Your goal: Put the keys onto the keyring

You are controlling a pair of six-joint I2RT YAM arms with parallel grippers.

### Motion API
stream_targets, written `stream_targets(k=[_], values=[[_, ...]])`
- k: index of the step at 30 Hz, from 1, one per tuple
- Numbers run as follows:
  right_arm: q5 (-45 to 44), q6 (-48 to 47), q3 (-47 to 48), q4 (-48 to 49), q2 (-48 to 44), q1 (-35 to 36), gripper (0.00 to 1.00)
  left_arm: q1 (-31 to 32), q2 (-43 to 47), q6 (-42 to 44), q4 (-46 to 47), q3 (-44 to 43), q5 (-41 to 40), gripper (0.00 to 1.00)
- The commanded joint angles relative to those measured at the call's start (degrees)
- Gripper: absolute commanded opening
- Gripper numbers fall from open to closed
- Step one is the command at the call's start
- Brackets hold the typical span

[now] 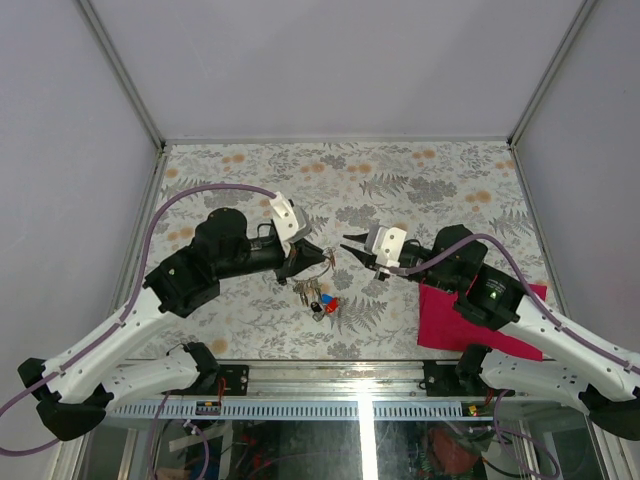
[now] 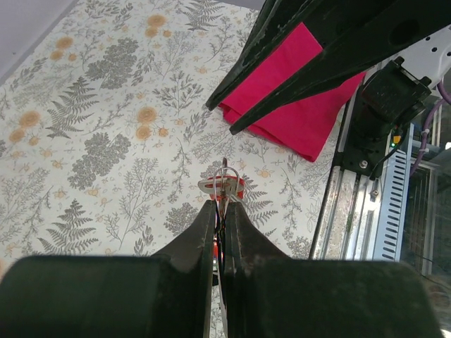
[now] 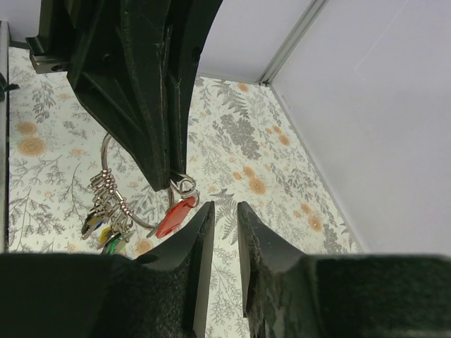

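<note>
My left gripper (image 1: 306, 260) is shut on the keyring (image 3: 107, 165), a thin silvery wire ring held above the table. In the left wrist view the wire runs between the closed fingertips (image 2: 210, 215). The red key (image 3: 175, 217) hangs from a small loop right at the left gripper's tip. A green key (image 3: 113, 243) and other small pieces hang in a bunch from the ring. In the top view the keys (image 1: 322, 302) show red and blue below the left gripper. My right gripper (image 3: 220, 208) is narrowly open and empty, just right of the red key.
A red cloth square (image 1: 462, 318) lies on the flowered table under the right arm; it also shows in the left wrist view (image 2: 296, 113). The metal front rail (image 1: 330, 380) runs along the near edge. Pale walls (image 1: 60, 150) enclose the table.
</note>
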State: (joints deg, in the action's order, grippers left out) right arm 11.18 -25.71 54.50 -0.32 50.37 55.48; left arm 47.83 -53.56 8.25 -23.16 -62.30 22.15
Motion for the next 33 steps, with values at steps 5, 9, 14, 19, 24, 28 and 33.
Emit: stream_targets(k=[5, 9, 14, 19, 24, 28, 33], values=[[2.46, 2.00, 2.53, -0.49, 0.25, 0.07, 0.26, -0.09, 0.54, -1.56, 4.82, 0.52, 2.18, 0.00], [3.00, 2.07, 2.63, 0.16, 1.20, 0.07, 0.26, -0.11, 0.58, -1.39, 4.70, 0.43, 2.28, 0.00], [3.23, 2.23, 2.63, 0.89, 2.28, 0.10, 0.25, -0.08, 0.56, -1.27, 4.44, 0.44, 3.02, 0.00], [3.64, 2.71, 2.58, 2.74, 3.42, 0.13, 0.25, -0.10, 0.37, -1.21, 4.14, 0.43, 3.93, 0.00], [3.16, 2.84, 2.87, 4.82, 4.85, 0.11, 0.25, -0.07, 0.39, -1.08, 3.66, 0.48, 4.31, 0.00], [1.53, 2.81, 3.71, 4.69, 5.07, 0.08, 0.24, -0.07, 0.47, -1.20, 3.64, 0.68, 2.65, 0.00], [-4.60, 6.05, 5.48, 0.28, 3.15, 0.07, 0.25, -0.09, 1.24, -1.42, 4.91, 1.72, -0.81, 0.00]])
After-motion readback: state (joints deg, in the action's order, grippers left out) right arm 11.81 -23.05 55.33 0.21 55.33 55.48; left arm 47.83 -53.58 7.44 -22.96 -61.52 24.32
